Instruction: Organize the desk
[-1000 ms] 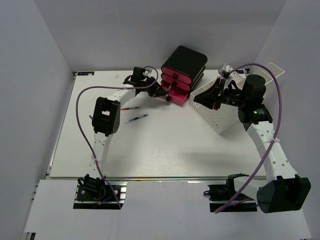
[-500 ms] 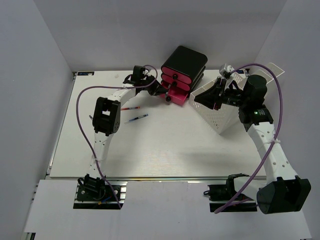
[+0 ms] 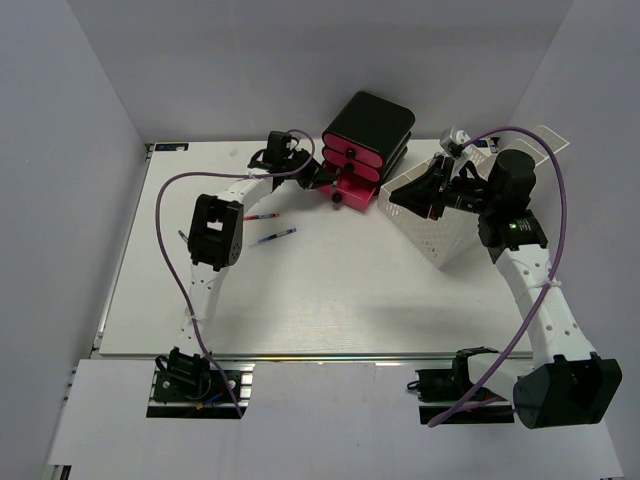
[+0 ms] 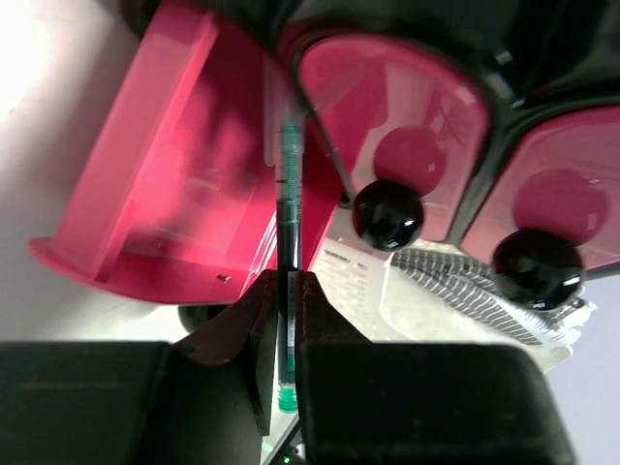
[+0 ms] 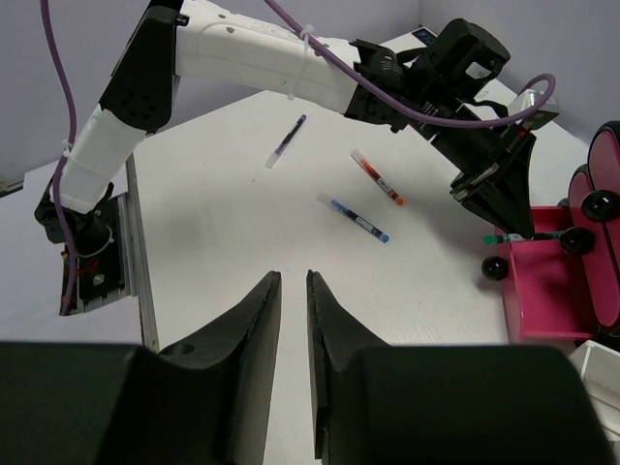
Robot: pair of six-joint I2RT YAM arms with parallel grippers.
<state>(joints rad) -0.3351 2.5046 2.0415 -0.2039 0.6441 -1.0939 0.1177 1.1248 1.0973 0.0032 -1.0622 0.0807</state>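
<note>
Large white matte desk (image 3: 330,290) looks rigid, immovable; left gripper (image 4: 288,291) pinches slim, likely slippery green plastic pen (image 4: 289,174), pointing twelve o'clock; right gripper (image 5: 294,291) barely parted, empty.

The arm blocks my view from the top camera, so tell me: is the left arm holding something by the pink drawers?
Observer: Yes. Its wrist camera shows the left jaws shut on a green pen.
Operator: Where is the pen pointing?
Observer: Into the open pink drawer, which is pulled out right in front of the jaws.
Operator: How many pens are lying loose?
Observer: Three lie on the desk. The right wrist camera shows a purple pen, a red pen and a blue pen.
</note>
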